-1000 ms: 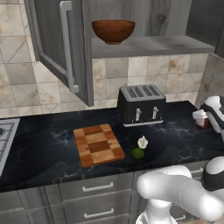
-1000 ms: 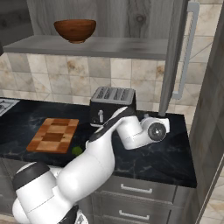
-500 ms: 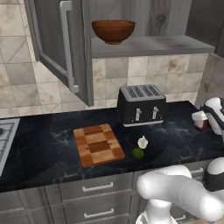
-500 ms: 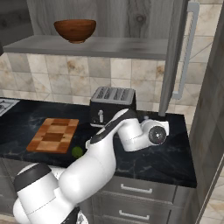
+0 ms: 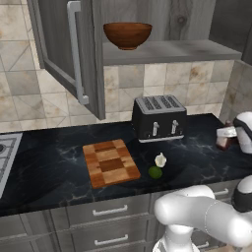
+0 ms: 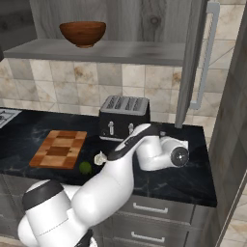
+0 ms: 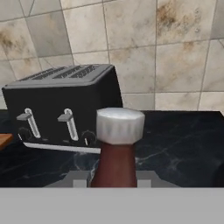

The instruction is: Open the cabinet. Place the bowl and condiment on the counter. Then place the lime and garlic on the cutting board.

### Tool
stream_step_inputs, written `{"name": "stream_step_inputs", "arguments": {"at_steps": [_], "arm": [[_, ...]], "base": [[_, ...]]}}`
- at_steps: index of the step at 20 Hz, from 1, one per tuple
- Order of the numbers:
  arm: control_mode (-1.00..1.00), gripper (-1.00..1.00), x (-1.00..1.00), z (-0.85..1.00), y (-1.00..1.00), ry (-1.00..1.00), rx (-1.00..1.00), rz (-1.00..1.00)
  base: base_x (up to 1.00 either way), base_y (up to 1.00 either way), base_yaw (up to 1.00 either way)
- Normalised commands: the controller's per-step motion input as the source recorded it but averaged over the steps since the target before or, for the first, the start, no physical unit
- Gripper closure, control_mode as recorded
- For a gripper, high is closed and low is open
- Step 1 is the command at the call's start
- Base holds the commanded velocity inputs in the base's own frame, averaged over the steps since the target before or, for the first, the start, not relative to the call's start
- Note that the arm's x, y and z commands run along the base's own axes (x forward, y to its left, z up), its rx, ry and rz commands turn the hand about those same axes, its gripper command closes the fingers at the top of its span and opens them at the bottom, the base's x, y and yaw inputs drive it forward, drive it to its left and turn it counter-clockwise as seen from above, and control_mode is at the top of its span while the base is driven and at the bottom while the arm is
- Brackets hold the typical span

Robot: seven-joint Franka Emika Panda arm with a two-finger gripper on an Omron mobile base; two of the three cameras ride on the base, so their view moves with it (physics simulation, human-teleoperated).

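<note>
Dark red-brown condiment bottle [image 7: 117,151] with a silver cap is clamped between the gripper [image 7: 111,178] fingers, right of the black toaster [image 5: 158,117]. Reddish-brown wooden bowl [image 5: 127,35] sits on the open cabinet's shelf [image 5: 167,50].

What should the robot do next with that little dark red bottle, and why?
Probably lower the small dark red-brown bottle with the silver cap onto the black marble counter and let go. The gripper is shut on it right of the black toaster; whether it touches down yet is unclear.
</note>
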Motion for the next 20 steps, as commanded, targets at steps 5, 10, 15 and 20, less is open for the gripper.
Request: {"name": "stream_step_inputs", "arguments": {"at_steps": [5,10,15,20], "arm": [[-1.00,1.00,0.04,-0.26,-0.07,-0.15,0.02,0.04],[-1.00,1.00,0.28,-0.03,0.00,-0.21,-0.01,0.00],[-1.00,1.00,0.41,-0.13,0.02,-0.12,-0.10,0.00],[-1.00,1.00,0.43,-0.21,-0.02,0.00,-0.12,0.00]], "base": [[0.00,0.00,0.00],[0.00,0.00,0.00],[0.00,0.00,0.00],[0.00,0.00,0.00]]}}
